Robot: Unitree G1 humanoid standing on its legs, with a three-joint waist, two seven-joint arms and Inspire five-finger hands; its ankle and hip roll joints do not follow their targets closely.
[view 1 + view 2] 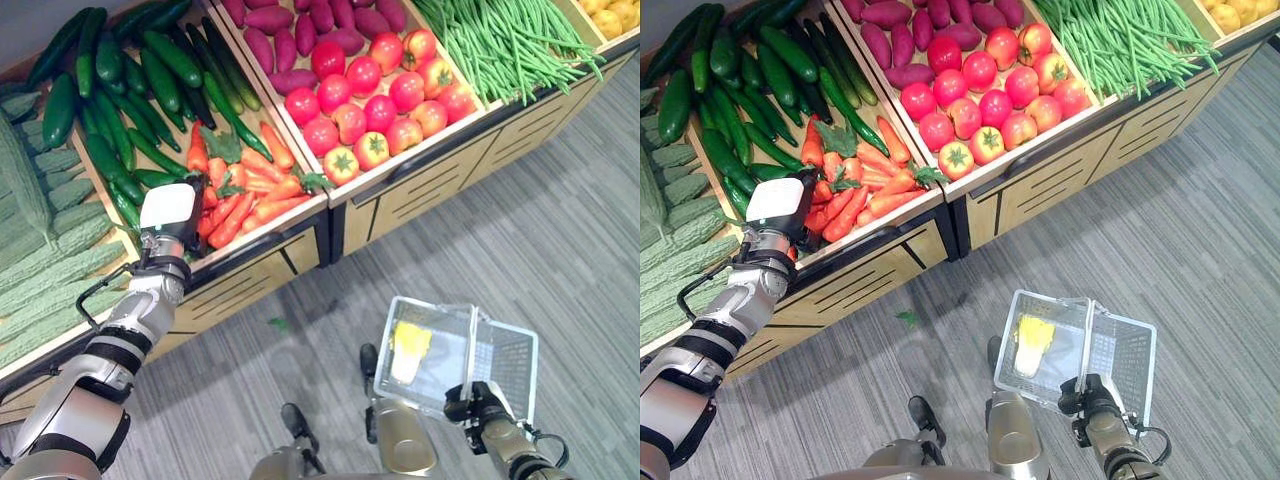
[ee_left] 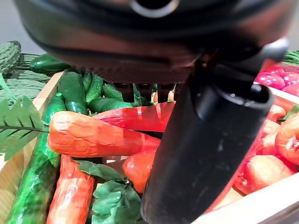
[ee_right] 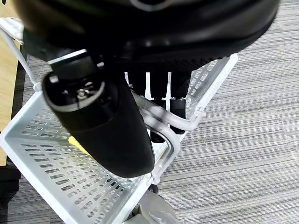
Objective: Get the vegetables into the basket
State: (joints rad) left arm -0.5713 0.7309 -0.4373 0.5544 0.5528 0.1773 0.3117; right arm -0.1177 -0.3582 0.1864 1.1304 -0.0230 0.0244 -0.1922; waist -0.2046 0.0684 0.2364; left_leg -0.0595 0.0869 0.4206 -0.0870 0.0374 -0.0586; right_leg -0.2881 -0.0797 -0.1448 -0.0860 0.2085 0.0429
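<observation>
No text, label, number or sign can be read anywhere: not on the wooden produce crates [image 1: 300, 215], and not on the white basket [image 1: 505, 350] hanging from the right hand near them.

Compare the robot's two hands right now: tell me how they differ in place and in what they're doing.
The left hand reaches up into the produce stand over the carrots; the right hand hangs low over the floor. The right hand's fingers curl round the handle of the white basket, while the left hand's fingers sit just above a carrot, and whether they grip it cannot be told. Both are dark hands.
</observation>
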